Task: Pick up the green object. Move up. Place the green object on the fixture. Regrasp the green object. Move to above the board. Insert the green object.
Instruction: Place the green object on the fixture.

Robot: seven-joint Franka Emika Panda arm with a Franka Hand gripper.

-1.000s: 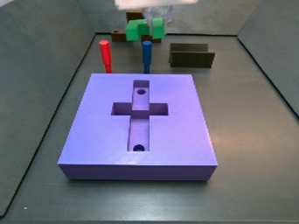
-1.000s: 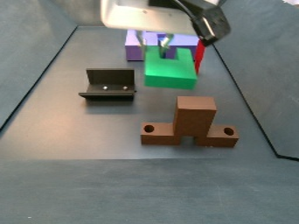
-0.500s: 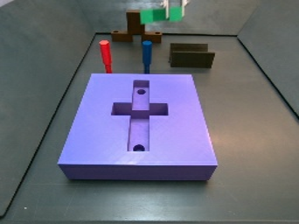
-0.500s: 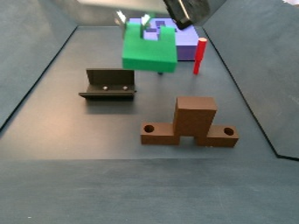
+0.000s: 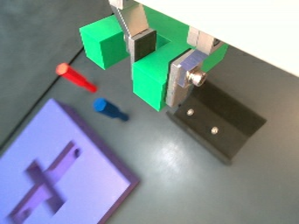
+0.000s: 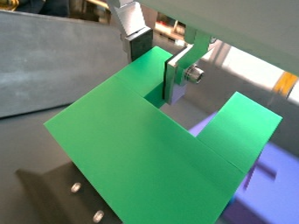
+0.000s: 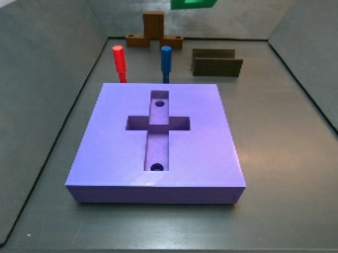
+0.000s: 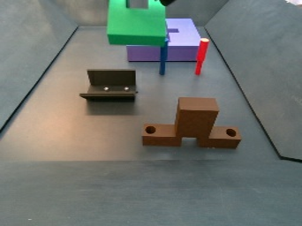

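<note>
Silver plates of the pincer (image 5: 162,63) are clamped on the green object (image 5: 142,66), one finger down in the square notch and the other against the outer face of a prong; in both wrist views the dark pads press flat to the green surface. The same grip shows closer in a wrist view, where the pincer (image 6: 156,67) bites the notch edge of the green object (image 6: 163,149), whose broad flat face fills most of that picture.

The piece hangs well above the floor. In a side view the green object (image 8: 137,22) sits at the top of the picture, high over everything else, and only a sliver of it (image 7: 196,3) shows at the upper edge in a side view.

Below it, apart from it, stands the fixture (image 8: 109,85), dark and open-topped, with two small silver screws in it; it appears too in a wrist view (image 5: 226,122) and in a side view (image 7: 216,62).

Farther off lies the board (image 7: 158,138), lavender, with its cross recess and two round holes. Near the board's far edge stand a red peg (image 7: 119,61) and a blue peg (image 7: 166,60). A brown wooden stand (image 8: 192,124) rests on the floor, well apart from the fixture.
</note>
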